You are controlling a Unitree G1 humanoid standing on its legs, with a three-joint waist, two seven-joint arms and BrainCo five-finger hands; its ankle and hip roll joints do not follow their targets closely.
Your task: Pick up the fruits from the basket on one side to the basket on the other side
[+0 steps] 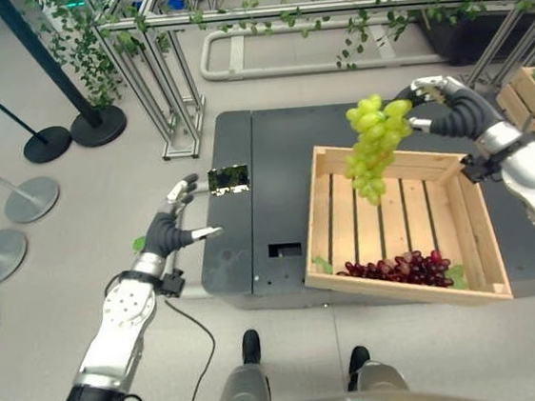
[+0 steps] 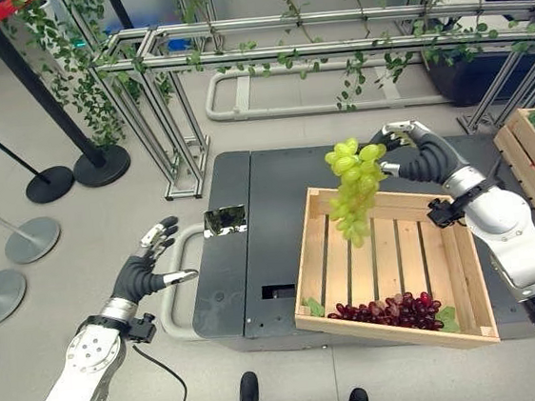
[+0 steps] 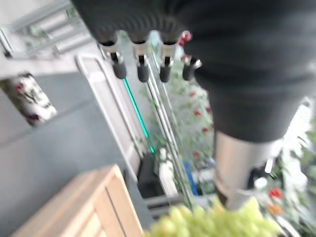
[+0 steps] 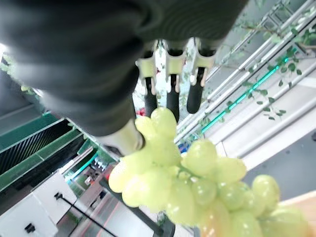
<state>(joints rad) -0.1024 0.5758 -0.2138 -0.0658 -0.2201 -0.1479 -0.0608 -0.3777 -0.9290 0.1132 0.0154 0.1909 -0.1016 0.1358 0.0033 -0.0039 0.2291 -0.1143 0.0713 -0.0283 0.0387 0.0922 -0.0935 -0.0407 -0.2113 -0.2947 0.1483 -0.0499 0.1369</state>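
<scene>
1. Green grapes (image 1: 374, 144) hang as a bunch from the right hand (image 1: 444, 107), whose fingers are curled round the top of the bunch at the stem; the right wrist view shows the fruit held at the thumb and fingertips, clear of the palm.
2. Long axis of the bunch: straight down, its tip dangling above the far left corner of the wooden crate (image 1: 472, 232), clear of the slats.
3. Red grapes (image 1: 400, 270) lie inside the crate along its near edge, well below and nearer to the robot than the green bunch.
4. The crate sits on the dark platform (image 1: 250, 212), at its right part; a second crate (image 2: 532, 168) with greenery in it stands off to the robot's right, beyond the right arm.
5. The left hand (image 1: 173, 228) hovers off the platform's left edge, fingers spread and holding nothing, well apart from both bunches.
6. My reading: the right hand is the only one holding fruit, and the left hand is raised and open, so the bunch would have to go leftward to meet the left hand.
</scene>
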